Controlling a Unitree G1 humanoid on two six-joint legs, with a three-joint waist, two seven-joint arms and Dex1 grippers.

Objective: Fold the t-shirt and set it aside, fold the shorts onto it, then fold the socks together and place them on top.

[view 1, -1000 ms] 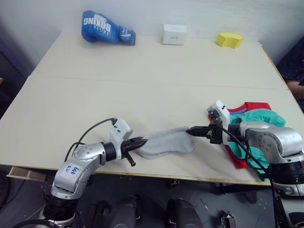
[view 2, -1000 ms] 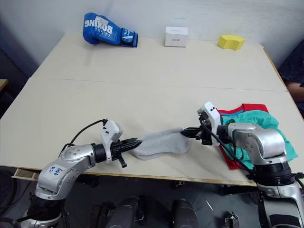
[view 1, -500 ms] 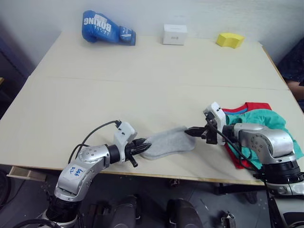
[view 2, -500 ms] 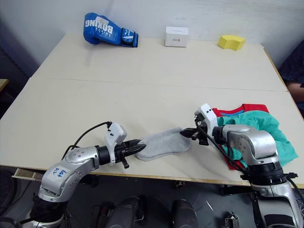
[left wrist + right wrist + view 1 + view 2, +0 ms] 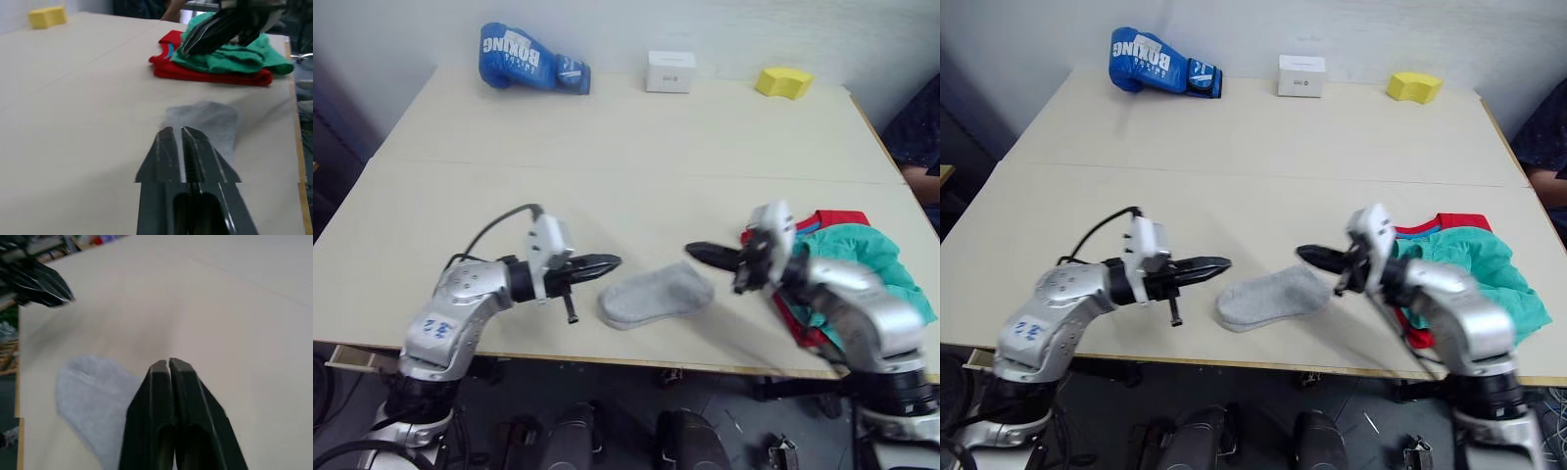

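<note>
The socks [image 5: 656,296] are seen lying flat on the desk [image 5: 607,186] near its front edge, stacked as one grey patch, between the two tools and touched by neither. The left tool [image 5: 605,262] is held above the desk just beside the socks' near-left end, its fingers clenched together on nothing. The right tool [image 5: 703,253] is likewise raised off the cloth near the opposite end, with its fingers pressed shut and empty. The t-shirt [image 5: 832,217] is found folded at the right side of the desk, with the shorts [image 5: 862,250] folded on top of it, partly hidden by the right arm.

The socks are judged to be paired but not yet folded or carried to the pile. Several faults are possible from here. If the shut tools are lowered without being opened first, only cloth would be pushed and the pair could be slid apart. If a single layer is pinched, one sock could be left behind. Since the socks are close to the desk's front edge, a dragging stroke could send them over it.
</note>
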